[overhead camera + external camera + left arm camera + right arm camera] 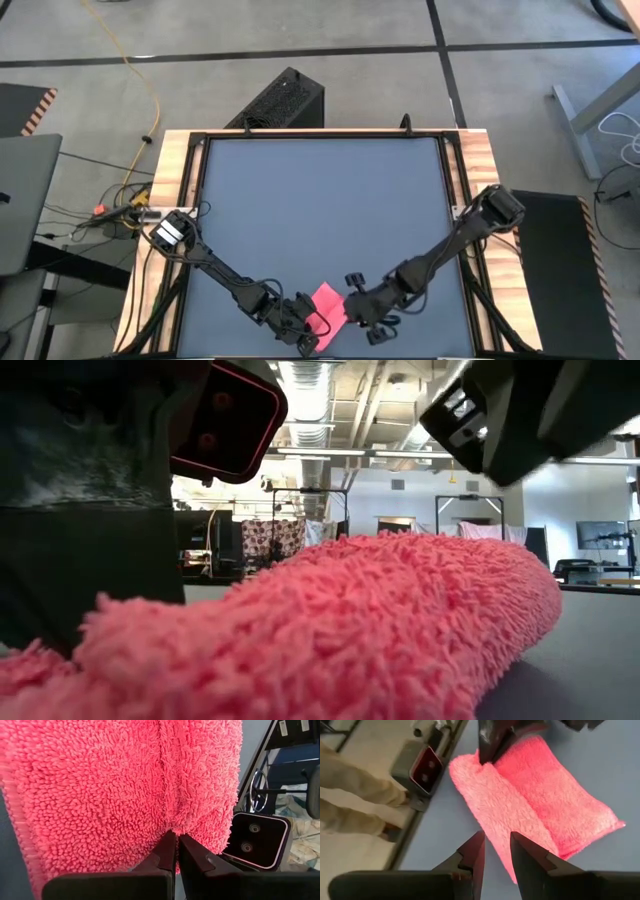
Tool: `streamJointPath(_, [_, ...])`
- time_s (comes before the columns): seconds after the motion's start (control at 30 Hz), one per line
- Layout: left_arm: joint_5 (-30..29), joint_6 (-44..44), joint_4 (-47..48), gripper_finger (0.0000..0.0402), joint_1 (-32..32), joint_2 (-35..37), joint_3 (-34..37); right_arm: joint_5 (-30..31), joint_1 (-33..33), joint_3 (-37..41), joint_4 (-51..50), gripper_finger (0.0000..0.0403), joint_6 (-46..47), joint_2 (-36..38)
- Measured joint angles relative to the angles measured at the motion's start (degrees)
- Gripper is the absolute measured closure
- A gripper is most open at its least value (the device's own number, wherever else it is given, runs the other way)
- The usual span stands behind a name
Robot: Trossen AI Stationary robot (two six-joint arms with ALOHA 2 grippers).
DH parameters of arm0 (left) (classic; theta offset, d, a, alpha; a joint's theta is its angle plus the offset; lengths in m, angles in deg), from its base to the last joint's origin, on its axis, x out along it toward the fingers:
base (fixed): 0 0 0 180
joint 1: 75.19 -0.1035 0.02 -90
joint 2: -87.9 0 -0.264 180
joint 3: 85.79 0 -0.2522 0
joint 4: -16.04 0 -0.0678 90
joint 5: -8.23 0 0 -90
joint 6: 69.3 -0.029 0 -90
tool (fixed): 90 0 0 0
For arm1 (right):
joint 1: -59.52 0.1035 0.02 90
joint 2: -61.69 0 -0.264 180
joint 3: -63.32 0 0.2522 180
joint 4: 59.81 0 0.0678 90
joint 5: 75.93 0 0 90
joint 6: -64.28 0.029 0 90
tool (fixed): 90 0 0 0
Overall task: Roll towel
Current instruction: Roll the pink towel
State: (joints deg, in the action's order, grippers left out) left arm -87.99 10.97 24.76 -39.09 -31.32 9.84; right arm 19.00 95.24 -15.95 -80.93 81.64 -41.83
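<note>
The pink towel [326, 303] lies on the dark grey mat [320, 200] near the table's near edge, with a crease [525, 805] running along its length. My left gripper [177, 842] is shut on the towel at its near-left end; it also shows in the right wrist view [492, 745]. My right gripper [497, 847] is open at the towel's right side, its fingers over the towel's edge [507, 865]. The lower half of the low view is filled by the towel's pile [340, 630]. My left gripper pinches a pucker of cloth at the end of the crease [175, 826] between its two fingertips. It comes in low from the table's near-left side, along the crease. The towel lies on the mat. My right gripper: I cannot tell whether its fingertips touch the towel.
The low camera's housing [422, 770] sits at the table's near edge, close beside the towel. A person's legs [355, 790] stand on the floor beyond that edge. Most of the mat lies bare toward the far side. Black rails [175, 200] frame the mat.
</note>
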Motion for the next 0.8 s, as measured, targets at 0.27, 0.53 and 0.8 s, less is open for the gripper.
streamJointPath(0.27, [0.5, 0.0, -0.5, 0.0401, -0.1, 0.0, 0.0, 1.2, -0.1, 0.1, -0.2, 0.0284, -1.7, -3.6])
streamJointPath(0.53, [0.7, 0.1, -0.7, 0.0401, -0.1, 0.0, 0.0, 3.0, -0.2, 0.1, -0.5, 0.0284, -7.0, -3.6])
streamJointPath(0.8, [0.8, 0.0, -0.8, 0.0401, -0.1, 0.0, 0.0, 3.7, -0.2, 0.2, -2.3, 0.0284, -7.5, -3.6])
